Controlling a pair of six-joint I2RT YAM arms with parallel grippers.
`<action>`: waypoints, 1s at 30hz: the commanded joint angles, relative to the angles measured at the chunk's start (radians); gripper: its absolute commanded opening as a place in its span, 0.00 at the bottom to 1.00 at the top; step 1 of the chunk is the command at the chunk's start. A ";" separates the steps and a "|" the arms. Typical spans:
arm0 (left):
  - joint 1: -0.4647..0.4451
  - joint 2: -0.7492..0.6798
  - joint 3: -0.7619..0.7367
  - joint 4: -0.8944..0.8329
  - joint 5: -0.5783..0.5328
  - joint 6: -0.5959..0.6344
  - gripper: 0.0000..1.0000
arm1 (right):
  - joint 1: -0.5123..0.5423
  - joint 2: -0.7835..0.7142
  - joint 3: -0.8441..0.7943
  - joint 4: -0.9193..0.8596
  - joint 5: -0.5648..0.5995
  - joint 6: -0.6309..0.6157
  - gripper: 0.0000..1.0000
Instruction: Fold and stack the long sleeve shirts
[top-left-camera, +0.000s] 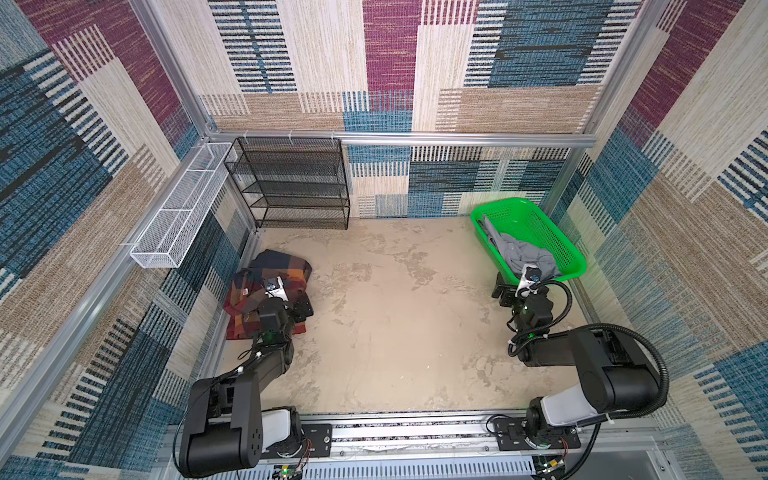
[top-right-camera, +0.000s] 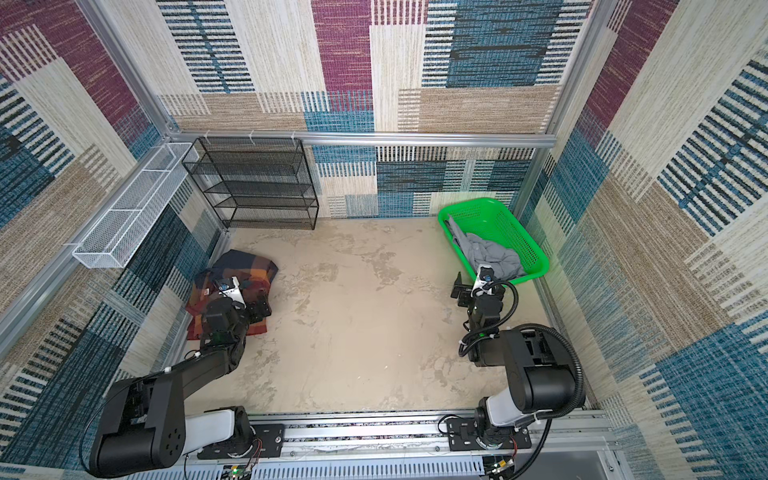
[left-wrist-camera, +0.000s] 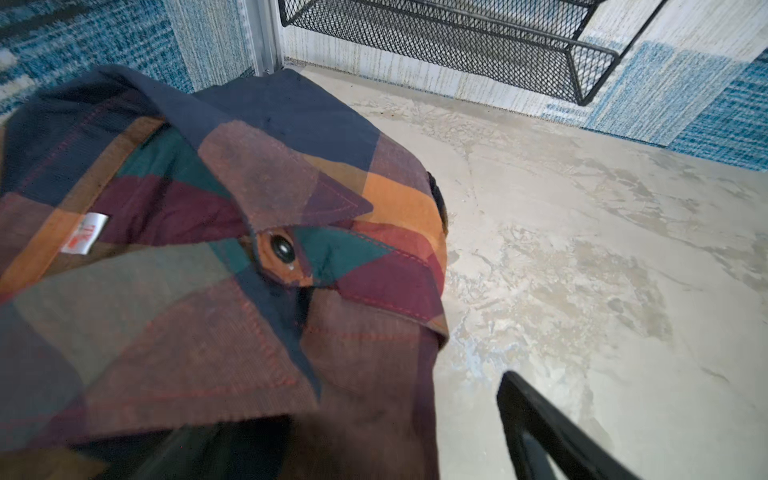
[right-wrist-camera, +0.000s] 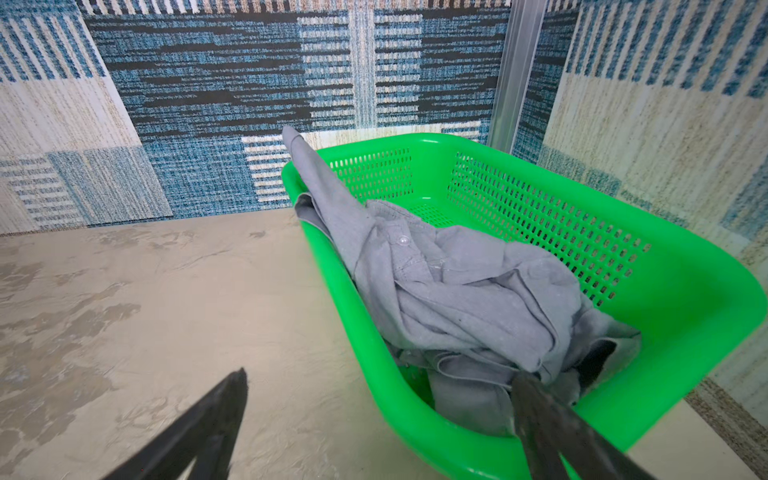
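Observation:
A folded plaid shirt (top-left-camera: 272, 266) (top-right-camera: 245, 264) in navy, teal, orange and red lies on the floor at the left wall, collar and a white label up (left-wrist-camera: 208, 249). My left gripper (top-left-camera: 300, 309) (top-right-camera: 261, 307) (left-wrist-camera: 365, 407) stands open at its right edge, with cloth between the wide-apart fingers (left-wrist-camera: 540, 428). A crumpled grey shirt (top-left-camera: 519, 251) (top-right-camera: 492, 253) (right-wrist-camera: 457, 291) lies in the green basket (top-left-camera: 555, 232) (top-right-camera: 513, 228) (right-wrist-camera: 665, 282) at the back right. My right gripper (top-left-camera: 503, 291) (top-right-camera: 461, 289) (right-wrist-camera: 380, 374) is open astride the basket's near rim, one finger over the floor, one over the grey shirt.
A black mesh shelf rack (top-left-camera: 291, 183) (top-right-camera: 257, 183) (left-wrist-camera: 457, 41) hangs on the back wall on the left. A white wire tray (top-left-camera: 178, 208) (top-right-camera: 129, 220) hangs on the left wall. Bare beige floor (top-left-camera: 395, 316) lies between the arms.

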 joint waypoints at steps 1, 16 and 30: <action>-0.016 -0.010 -0.039 0.196 -0.033 0.066 0.99 | -0.005 0.002 -0.021 0.075 -0.046 -0.009 1.00; -0.045 0.255 0.028 0.305 -0.092 0.080 0.99 | -0.010 0.031 -0.073 0.191 -0.042 -0.006 1.00; -0.088 0.268 0.078 0.234 -0.143 0.119 0.99 | -0.010 0.030 -0.072 0.190 -0.042 -0.006 1.00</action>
